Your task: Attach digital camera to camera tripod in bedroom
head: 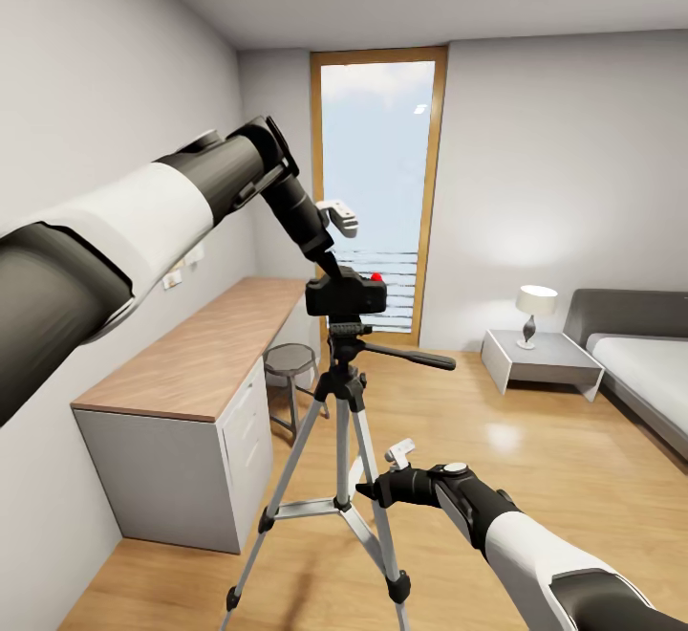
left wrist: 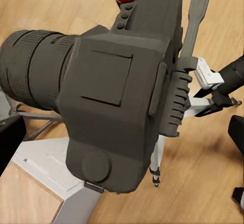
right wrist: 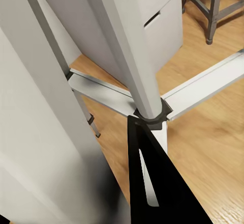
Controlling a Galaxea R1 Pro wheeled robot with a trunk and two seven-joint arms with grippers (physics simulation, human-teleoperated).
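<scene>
One digital camera [head: 346, 293] sits on top of the one camera tripod [head: 334, 478], which stands on the wood floor [head: 535, 478] next to the surface [head: 205, 349], with one stool [head: 290, 360] behind it. The left gripper [head: 330, 263] is open above the camera. The right gripper [head: 375, 491] is low at a tripod leg, and I cannot tell if it is wide or closed.

Grey walls [head: 564, 153], plank floor [head: 535, 478], desk [head: 205, 349], perhaps bed [head: 645, 378]

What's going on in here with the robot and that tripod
The robot is mounting a camera on a tripod in a bedroom. Its left gripper is at the camera from above, and the camera sits right at the tripod's head; whether it is locked on cannot be told. The right gripper is low at the tripod's legs, apparently steadying it. A desk stands alongside.
</scene>
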